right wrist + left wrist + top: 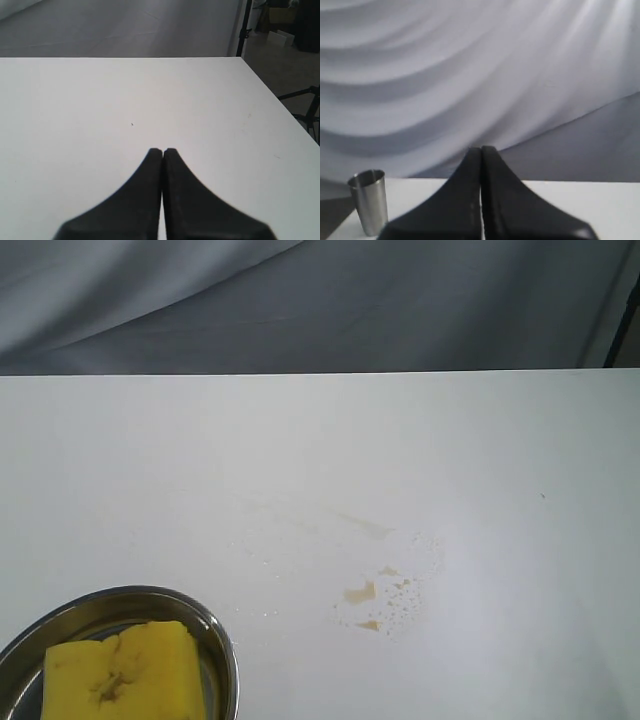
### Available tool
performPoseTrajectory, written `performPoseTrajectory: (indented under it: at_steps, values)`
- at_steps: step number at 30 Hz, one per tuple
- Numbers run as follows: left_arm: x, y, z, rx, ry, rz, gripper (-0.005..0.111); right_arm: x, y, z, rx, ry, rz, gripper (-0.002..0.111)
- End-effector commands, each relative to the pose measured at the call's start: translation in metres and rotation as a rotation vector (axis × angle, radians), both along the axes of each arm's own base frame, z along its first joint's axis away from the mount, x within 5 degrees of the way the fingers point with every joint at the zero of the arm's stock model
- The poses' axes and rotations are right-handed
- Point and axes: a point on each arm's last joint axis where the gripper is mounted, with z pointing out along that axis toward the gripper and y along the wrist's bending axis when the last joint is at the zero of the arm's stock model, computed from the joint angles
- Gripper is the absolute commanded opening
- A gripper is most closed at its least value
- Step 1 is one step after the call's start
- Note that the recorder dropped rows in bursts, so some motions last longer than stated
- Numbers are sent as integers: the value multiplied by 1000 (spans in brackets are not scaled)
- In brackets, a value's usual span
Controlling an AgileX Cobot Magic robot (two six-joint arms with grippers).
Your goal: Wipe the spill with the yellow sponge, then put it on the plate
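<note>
The yellow sponge (122, 672) lies in the shiny steel plate (222, 640) at the front left of the white table in the exterior view. The spill (385, 590) shows as amber droplets and thin smears right of the plate, near the table's middle. Neither gripper appears in the exterior view. In the left wrist view my left gripper (481, 149) is shut, its black fingers pressed together and holding nothing. In the right wrist view my right gripper (162, 150) is likewise shut and empty above bare white tabletop.
A steel cup (369, 201) stands on the table's corner in the left wrist view. Grey cloth (300, 300) hangs behind the table's far edge. A light stand (243, 27) and boxes sit beyond the table's corner in the right wrist view.
</note>
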Motion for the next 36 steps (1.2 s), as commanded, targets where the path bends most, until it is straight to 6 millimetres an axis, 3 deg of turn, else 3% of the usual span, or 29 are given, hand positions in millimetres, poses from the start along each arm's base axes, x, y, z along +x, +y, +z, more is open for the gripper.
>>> performPoseTrajectory:
  at_steps: [1,5,12,22,24,36]
  values:
    - [14,1,-5,85,-85,6,0,0,0,0,-15,-9,5,0]
    - [32,3,-21,94,-145,9,0,0,0,0,-15,-9,5,0]
    - [65,7,-71,89,-165,6,0,0,0,0,-15,-9,5,0]
    - [85,9,-137,-17,-121,-7,0,0,0,0,-15,-9,5,0]
    - [85,10,-136,-15,-164,-8,0,0,0,0,-15,-9,5,0]
    - [86,9,-165,-61,156,-9,0,0,0,0,-15,-9,5,0]
